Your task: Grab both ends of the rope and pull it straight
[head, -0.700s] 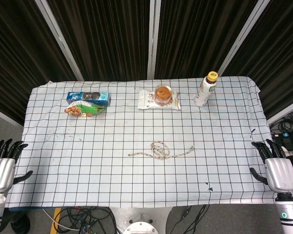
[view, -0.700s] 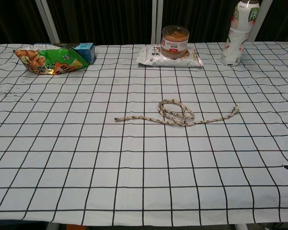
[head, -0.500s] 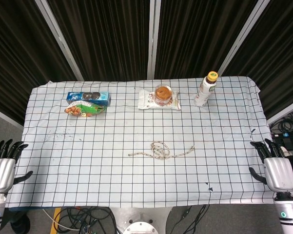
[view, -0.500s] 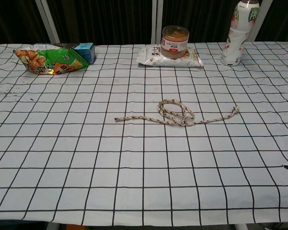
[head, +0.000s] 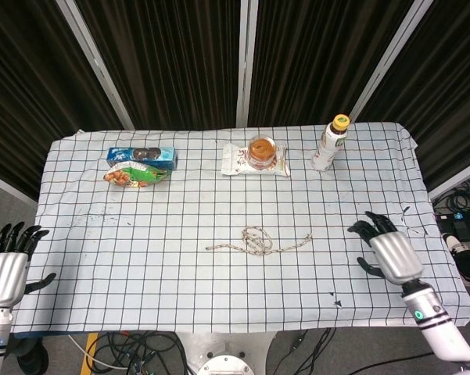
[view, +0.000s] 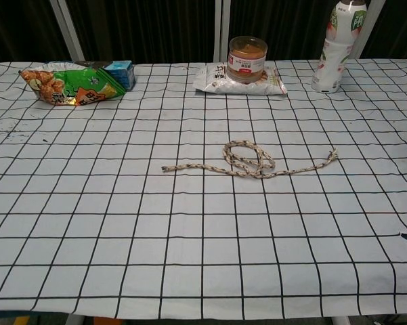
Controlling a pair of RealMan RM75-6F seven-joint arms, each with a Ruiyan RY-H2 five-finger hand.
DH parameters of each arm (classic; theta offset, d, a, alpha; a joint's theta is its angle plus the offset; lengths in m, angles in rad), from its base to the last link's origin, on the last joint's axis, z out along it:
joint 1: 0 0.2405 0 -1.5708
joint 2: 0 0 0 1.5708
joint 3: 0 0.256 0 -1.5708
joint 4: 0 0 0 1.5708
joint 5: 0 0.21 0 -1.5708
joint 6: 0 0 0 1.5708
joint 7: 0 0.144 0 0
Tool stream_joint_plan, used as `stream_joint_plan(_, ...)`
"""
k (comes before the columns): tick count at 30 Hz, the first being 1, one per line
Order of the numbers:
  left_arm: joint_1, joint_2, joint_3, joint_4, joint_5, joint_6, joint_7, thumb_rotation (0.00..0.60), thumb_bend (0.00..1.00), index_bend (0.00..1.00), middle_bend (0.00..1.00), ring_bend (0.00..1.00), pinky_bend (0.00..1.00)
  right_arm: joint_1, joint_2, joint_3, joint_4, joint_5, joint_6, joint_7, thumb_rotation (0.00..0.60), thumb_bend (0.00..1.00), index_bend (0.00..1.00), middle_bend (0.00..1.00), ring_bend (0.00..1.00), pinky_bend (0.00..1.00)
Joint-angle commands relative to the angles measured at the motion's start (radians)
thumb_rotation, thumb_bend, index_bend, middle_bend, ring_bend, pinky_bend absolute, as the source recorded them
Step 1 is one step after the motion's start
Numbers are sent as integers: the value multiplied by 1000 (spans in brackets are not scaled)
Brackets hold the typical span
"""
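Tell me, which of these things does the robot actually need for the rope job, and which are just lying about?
Needed: rope, left hand, right hand.

Lying about: biscuit box, snack bag, jar on a white packet, bottle.

Braided tan rope [head: 258,241]: at the middle of the checked-cloth table [head: 141,273], coiled in a loop midway, its ends toward 9 and 3 o'clock.
Amber-lidded round jar [head: 261,148]: at 12 o'clock from the rope, on a flat white packet [head: 235,160].
White plastic bottle [head: 329,144]: at 1 o'clock, just right of the packet.
Blue biscuit box [head: 141,155]: at 10 o'clock, with a green snack bag [head: 134,176] touching its near side.
Right robot hand [head: 391,250]: over the table at 3 o'clock, well apart from the rope.
Left robot hand [head: 6,269]: off the table edge at 8 o'clock.
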Motion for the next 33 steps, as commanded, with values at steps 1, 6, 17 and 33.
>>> stream_joint_plan(1,1,1,-1,2,-4,0,-2,600,53,203,154,57,39,123,-84,38,45,11,-131,-57,600,228,325,174,0,24)
stream_joint_plan(6,4,-1,-2,9,-7,2,-15,600,53,203,154,57,38,208,-205,50,127,34,-206,-135,600,228,365,139,0,0)
stream_joint_plan(17,-4,-11,-1,36,-25,-32,-37,600,53,203,154,57,39,216,-403,17,292,93,-175,-193,600,209,456,157,0,0)
stream_joint_plan(33,-15,-19,1,55,-37,-62,-51,600,53,203,154,57,38,247,-474,12,369,162,-208,-190,600,209,507,181,0,0)
